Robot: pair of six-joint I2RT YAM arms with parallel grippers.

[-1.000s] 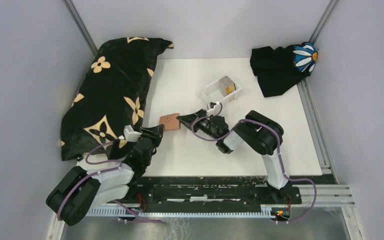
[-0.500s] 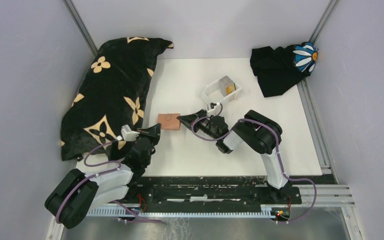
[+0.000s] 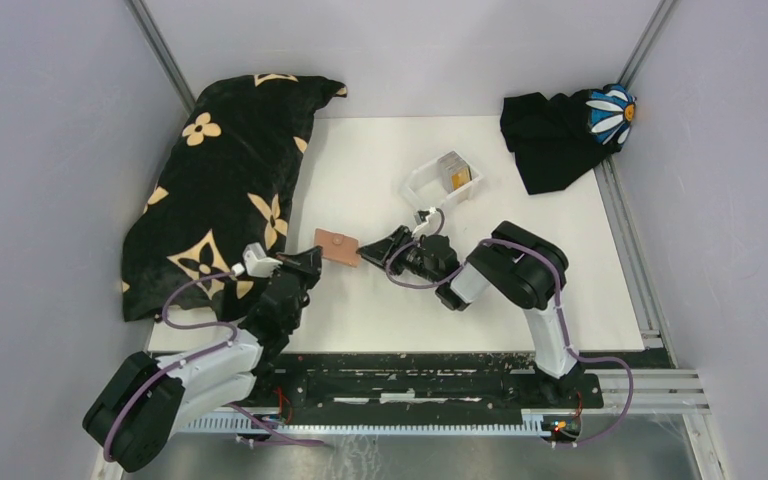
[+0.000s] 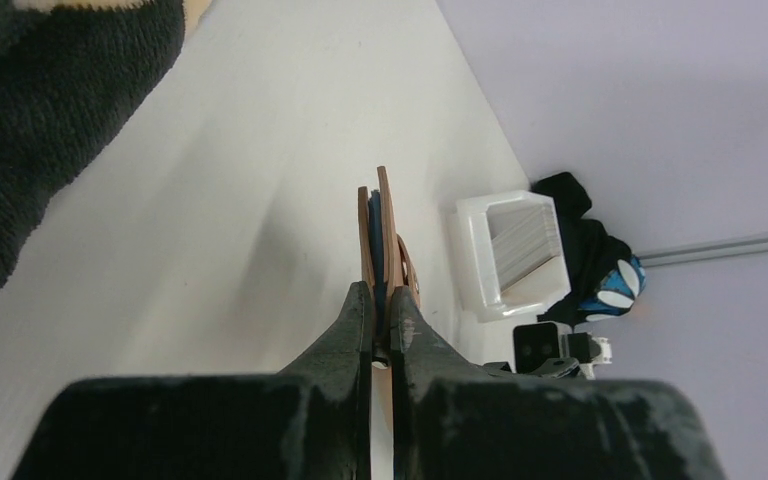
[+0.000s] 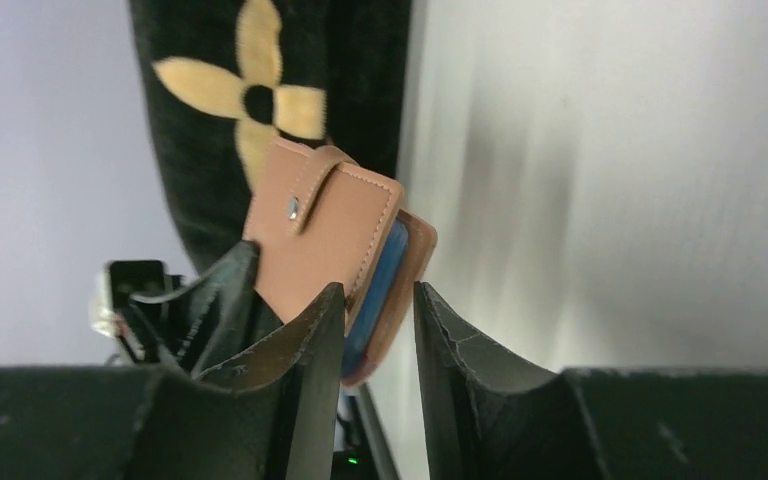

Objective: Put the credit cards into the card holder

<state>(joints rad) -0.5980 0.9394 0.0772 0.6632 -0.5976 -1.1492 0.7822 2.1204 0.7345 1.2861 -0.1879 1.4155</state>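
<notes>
A: Left gripper (image 4: 380, 330) is clamped tight on the card holder (image 3: 337, 245), left of tabletop centre, beside the black pillow (image 3: 230, 180). Contents?
B: One blue card (image 5: 380, 285) sits between the leather leaves. Right gripper (image 3: 366, 254): fingers a narrow gap apart, gripping nothing, tips at the holder's right edge.
A: White tray (image 3: 418, 183)?
B: Toward the far edge; more credit cards (image 3: 453, 170) stand inside.

You are reaching both arms in toward each other.
Your left gripper (image 3: 312, 262) is pinching the card holder (image 3: 337, 245) tight, arm stretching forward and low. Your right gripper (image 3: 372, 250) is pointing left, its two fingers (image 5: 312, 330) standing a little apart.
</notes>
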